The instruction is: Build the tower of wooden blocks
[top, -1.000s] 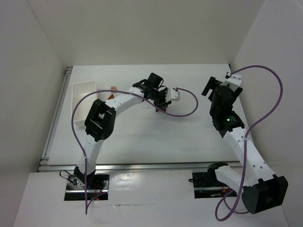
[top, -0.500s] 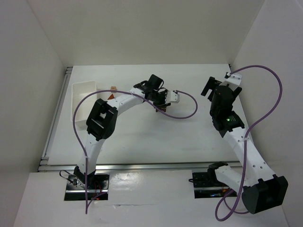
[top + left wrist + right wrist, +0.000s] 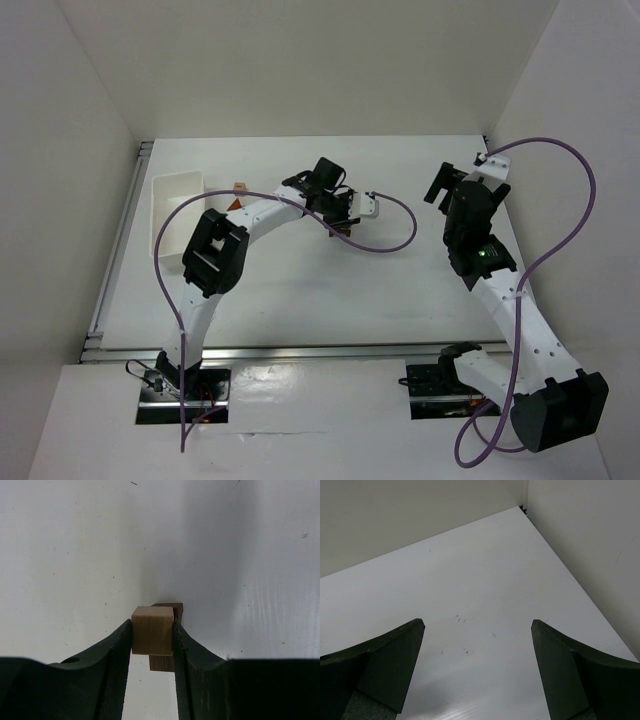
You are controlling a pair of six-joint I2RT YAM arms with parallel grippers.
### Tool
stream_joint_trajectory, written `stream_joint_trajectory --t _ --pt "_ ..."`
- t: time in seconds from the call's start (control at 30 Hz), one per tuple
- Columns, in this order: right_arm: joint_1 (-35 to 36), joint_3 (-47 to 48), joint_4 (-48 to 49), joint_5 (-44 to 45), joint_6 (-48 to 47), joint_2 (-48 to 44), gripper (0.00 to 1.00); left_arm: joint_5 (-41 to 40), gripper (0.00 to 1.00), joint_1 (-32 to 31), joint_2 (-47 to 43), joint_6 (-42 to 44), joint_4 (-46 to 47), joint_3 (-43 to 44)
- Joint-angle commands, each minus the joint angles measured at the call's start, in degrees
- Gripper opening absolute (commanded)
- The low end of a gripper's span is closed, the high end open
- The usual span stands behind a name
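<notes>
In the left wrist view my left gripper (image 3: 152, 626) is shut on a light tan cube (image 3: 152, 632). The cube sits over a dark brown block (image 3: 166, 663) that stands on the white table; whether they touch I cannot tell. In the top view the left gripper (image 3: 343, 218) is at the table's middle, pointing down, and hides most of both blocks. A tan block (image 3: 239, 186) and an orange-red piece (image 3: 232, 204) lie by the left arm's far side. My right gripper (image 3: 443, 186) (image 3: 477, 625) is open and empty over bare table at the right.
A white rectangular tray (image 3: 160, 205) stands at the far left of the table. White walls close in the table on the left, back and right (image 3: 580, 540). Purple cables (image 3: 385, 240) loop from both arms.
The left arm's elbow has shifted very slightly; its gripper stays at the same spot, shut. The right arm has not moved.
</notes>
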Motion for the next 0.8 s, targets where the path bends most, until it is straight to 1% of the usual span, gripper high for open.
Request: stream_joint_trajectory --t 0.0,0.47,0.77 --pt "-0.2 0.1 2.6 -0.3 -0.8 -0.6 0.96 2.4 0.00 0.3 0.6 3.0 -0.9 0.3" --pt "-0.2 0.1 2.6 -0.3 -0.8 -0.6 0.96 2.9 0.00 0.3 0.6 3.0 -1.9 -0.2" --pt "-0.2 0.1 2.6 -0.9 -0.8 -0.6 0.96 1.3 0.00 0.3 0.6 1.4 -0.8 -0.7"
